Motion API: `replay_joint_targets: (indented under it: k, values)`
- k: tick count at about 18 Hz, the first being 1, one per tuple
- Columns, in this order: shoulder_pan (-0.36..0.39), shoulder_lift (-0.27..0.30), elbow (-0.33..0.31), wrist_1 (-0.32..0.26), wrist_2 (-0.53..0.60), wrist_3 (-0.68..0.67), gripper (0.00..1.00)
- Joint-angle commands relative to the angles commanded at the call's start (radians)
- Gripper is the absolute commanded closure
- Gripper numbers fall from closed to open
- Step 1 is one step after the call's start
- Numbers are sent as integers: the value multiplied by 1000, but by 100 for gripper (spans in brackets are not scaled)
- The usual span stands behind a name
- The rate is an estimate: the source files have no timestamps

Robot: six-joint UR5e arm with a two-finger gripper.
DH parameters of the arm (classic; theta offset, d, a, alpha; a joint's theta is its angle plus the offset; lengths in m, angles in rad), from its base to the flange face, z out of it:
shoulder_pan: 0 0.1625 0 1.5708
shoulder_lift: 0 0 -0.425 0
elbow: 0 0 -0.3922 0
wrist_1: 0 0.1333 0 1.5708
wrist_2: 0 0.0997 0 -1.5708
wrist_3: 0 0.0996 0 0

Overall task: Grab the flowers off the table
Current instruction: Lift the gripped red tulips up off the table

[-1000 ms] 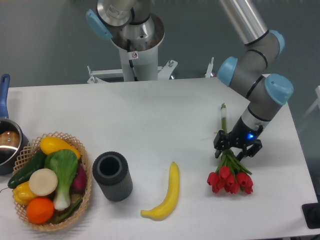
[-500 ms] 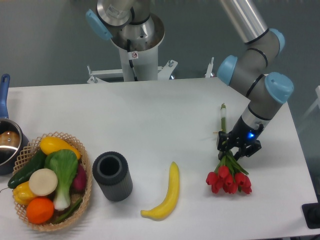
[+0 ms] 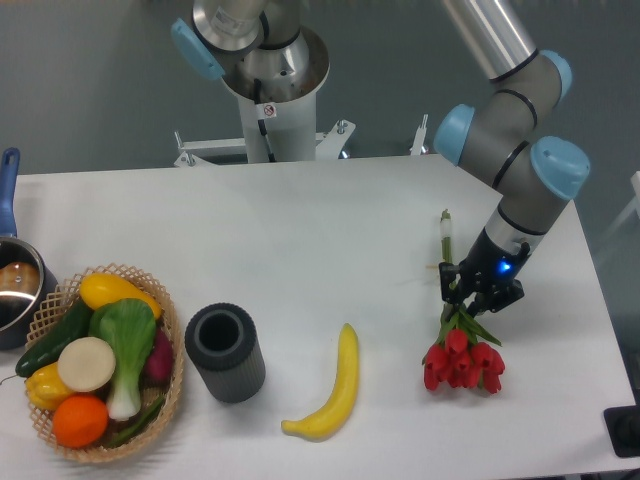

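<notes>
The flowers (image 3: pixel 461 362), a bunch of red tulip heads on green stems, are at the right side of the white table (image 3: pixel 300 240). The heads point toward the front edge and the stem ends (image 3: pixel 446 228) point away. My gripper (image 3: pixel 476 296) is shut on the stems just above the heads. I cannot tell whether the heads still touch the tabletop.
A yellow banana (image 3: pixel 334 388) lies left of the flowers. A dark grey cylinder cup (image 3: pixel 225 352) stands near the middle front. A wicker basket (image 3: pixel 98 365) of vegetables and fruit sits at the front left, beside a pot (image 3: pixel 15 285) at the left edge.
The jaws closed onto the stems. The bunch has swung slightly, its heads shifting right and its stems now more upright in the picture, with the gripper moving a little right.
</notes>
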Motion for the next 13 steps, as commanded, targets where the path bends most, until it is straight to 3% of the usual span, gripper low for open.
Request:
replay_joint_targets:
  k: [7,10,13]
  values:
    - [-3,152,-14,-11,-20,2,63]
    - [-8,247,-11,-9,-125,0,63]
    - [-6,353,-14,-8,-308,0,63]
